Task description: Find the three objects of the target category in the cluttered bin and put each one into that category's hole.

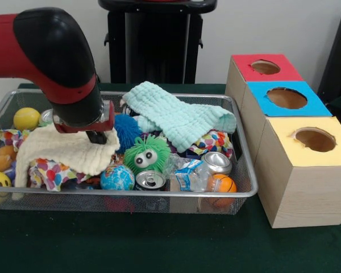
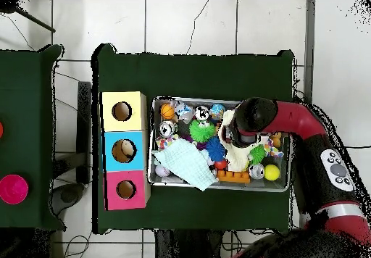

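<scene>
We see the red and black arm's gripper (image 1: 96,136) lowered onto a cream-yellow waffle-textured cloth (image 1: 62,151), which lies at one end of the silver wire-mesh bin (image 1: 159,194). We cannot tell whether it grips. The yellow-topped wooden box's round hole (image 1: 315,139) sits just beyond the bin's opposite end, awaiting the cloth.

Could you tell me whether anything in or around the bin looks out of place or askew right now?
Mostly the mint-green cloth: in the overhead view it drapes over the rim of the bin on the side toward the robot, a corner hanging outside. Everything else sits inside. The cream-yellow cloth lies bunched under the gripper.
</scene>
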`<act>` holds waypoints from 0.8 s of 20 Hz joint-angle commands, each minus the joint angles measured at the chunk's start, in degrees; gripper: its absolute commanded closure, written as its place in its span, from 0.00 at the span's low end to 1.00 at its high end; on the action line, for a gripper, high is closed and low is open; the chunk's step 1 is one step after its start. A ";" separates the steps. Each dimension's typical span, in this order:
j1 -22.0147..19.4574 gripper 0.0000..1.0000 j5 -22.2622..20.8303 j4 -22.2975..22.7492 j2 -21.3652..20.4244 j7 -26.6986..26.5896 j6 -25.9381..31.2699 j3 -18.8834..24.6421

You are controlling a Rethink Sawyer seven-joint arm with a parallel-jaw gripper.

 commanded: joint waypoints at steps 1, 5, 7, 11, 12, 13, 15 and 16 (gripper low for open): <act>1.66 1.00 -2.61 -6.50 3.53 -18.73 0.53 4.53; 1.89 1.00 -2.54 -7.57 3.08 -19.79 1.87 4.63; 2.24 1.00 -2.49 -8.24 2.57 -20.26 2.30 4.93; 2.39 1.00 -2.03 -6.87 -0.73 -19.60 2.17 5.32; 2.30 1.00 -1.85 -6.04 -2.11 -19.25 2.09 5.37; 2.24 1.00 -1.70 -4.94 -3.80 -18.81 2.53 5.19; 2.29 1.00 -1.42 -3.38 -6.49 -17.77 4.40 4.40; 2.06 1.00 -1.26 -2.51 -7.20 -17.15 4.51 4.08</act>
